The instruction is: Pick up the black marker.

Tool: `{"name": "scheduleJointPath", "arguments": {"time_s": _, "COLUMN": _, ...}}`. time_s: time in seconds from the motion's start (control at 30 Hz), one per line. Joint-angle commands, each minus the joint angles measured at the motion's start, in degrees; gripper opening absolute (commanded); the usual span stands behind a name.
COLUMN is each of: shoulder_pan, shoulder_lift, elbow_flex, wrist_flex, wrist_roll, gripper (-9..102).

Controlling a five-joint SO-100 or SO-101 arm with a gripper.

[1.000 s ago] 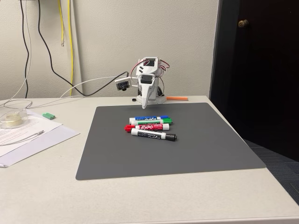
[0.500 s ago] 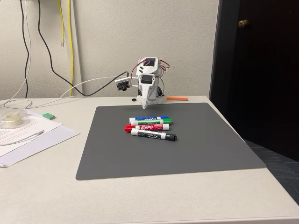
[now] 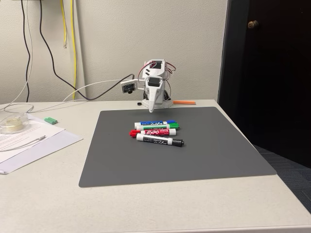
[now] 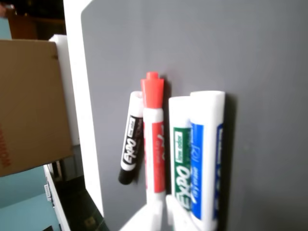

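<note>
The black marker (image 3: 160, 141), white-barrelled with a black cap at its right end, lies nearest the camera in a row of markers on the grey mat (image 3: 218, 155). Behind it lie a red marker (image 3: 153, 132), a green marker (image 3: 160, 127) and a blue marker (image 3: 155, 124). My gripper (image 3: 152, 109) hangs at the mat's far edge, pointing down, shut and holding nothing, well behind and above the row. In the wrist view the black marker (image 4: 131, 144) is the leftmost, beside the red marker (image 4: 153, 139), green marker (image 4: 180, 154) and blue marker (image 4: 204, 154); my fingertips (image 4: 149, 216) show at the bottom edge.
Papers (image 3: 29, 138), a tape roll (image 3: 12, 124) and a small green piece (image 3: 51, 120) lie left of the mat. An orange strip (image 3: 184, 102) lies by the arm's base. Cables hang on the wall. The table ends just right of the mat.
The wrist with its camera has shifted very slightly; the markers have not moved.
</note>
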Motion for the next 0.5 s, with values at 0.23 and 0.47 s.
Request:
{"name": "scheduleJointPath", "arguments": {"time_s": 0.23, "shoulder_pan": -0.9, "shoulder_lift": -10.5, "elbow_flex": -10.5, "wrist_flex": -7.6, "wrist_roll": 1.1, "gripper": 0}}
{"name": "scheduleJointPath", "arguments": {"time_s": 0.47, "shoulder_pan": -4.8, "shoulder_lift": -65.1, "elbow_flex": -67.9, "wrist_flex": 15.0, "wrist_roll": 2.3, "gripper": 0}}
